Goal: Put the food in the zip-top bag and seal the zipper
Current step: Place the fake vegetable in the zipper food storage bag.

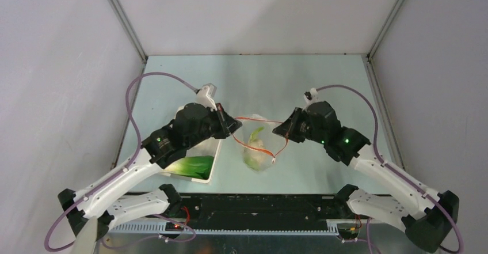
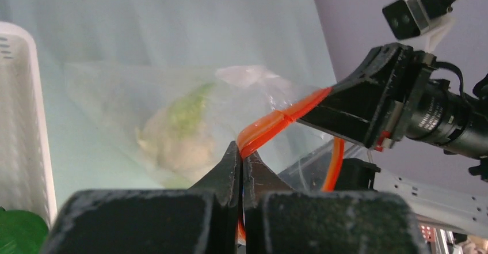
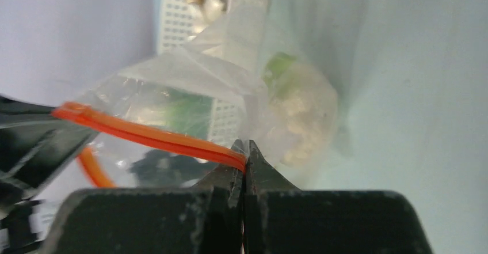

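The clear zip-top bag (image 1: 257, 150) hangs between my two grippers above the table, with pale lumpy food and a green leaf (image 1: 256, 141) inside it. Its red-orange zipper (image 1: 260, 120) stretches taut from one gripper to the other, while its other side sags in a loop toward a white end (image 1: 273, 160). My left gripper (image 1: 235, 126) is shut on the zipper's left part (image 2: 270, 126). On the right end, my right gripper (image 1: 281, 129) is shut on the zipper (image 3: 149, 134). The food (image 3: 296, 107) shows through the bag (image 2: 172, 121) in both wrist views.
A white perforated basket (image 1: 214, 163) sits left of the bag under my left arm, with a green leafy vegetable (image 1: 193, 165) in it. Grey walls enclose the table on three sides. The arm bases stand along the near edge.
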Tool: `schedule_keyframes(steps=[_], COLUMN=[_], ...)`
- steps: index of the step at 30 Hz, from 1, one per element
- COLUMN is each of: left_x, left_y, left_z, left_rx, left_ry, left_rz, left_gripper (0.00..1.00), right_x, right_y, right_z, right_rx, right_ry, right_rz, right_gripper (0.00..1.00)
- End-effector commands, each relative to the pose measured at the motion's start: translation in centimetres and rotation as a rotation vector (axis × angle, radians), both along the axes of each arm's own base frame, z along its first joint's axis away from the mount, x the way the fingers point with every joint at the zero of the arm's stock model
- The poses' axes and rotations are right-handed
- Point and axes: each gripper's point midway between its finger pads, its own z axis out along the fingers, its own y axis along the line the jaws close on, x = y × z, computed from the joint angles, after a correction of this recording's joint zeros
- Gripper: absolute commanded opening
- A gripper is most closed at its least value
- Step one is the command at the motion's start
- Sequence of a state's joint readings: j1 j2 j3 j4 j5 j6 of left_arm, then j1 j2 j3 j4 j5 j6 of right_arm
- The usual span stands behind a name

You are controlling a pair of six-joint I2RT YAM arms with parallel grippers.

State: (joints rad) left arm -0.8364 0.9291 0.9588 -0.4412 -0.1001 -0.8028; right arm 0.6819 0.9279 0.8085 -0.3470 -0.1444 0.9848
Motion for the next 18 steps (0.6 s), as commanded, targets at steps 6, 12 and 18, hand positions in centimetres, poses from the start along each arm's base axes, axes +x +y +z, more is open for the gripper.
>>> schedule_keyframes(steps=[6, 12, 18], left_x=[1.0, 2.1, 3.4], left_y=[0.1, -0.3, -2.4], left_z=[4.0, 3.7, 2.4], left_rx=[0.062, 0.103, 0.119], left_ry=[-0.093, -0.096, -0.06], left_rz=[0.028, 0.047, 0.01], left_gripper=[0.0, 0.0, 0.14], right_x=[1.8, 1.5, 1.1], right_y=[-6.7, -8.0, -7.0], right_z=[0.0, 0.5, 1.8], right_rx=[-0.683, -0.715, -0.609], right_ry=[-0.209, -0.207, -0.223], right_rz=[-0.094, -0.126, -0.087], right_gripper=[0.0, 0.0, 0.0])
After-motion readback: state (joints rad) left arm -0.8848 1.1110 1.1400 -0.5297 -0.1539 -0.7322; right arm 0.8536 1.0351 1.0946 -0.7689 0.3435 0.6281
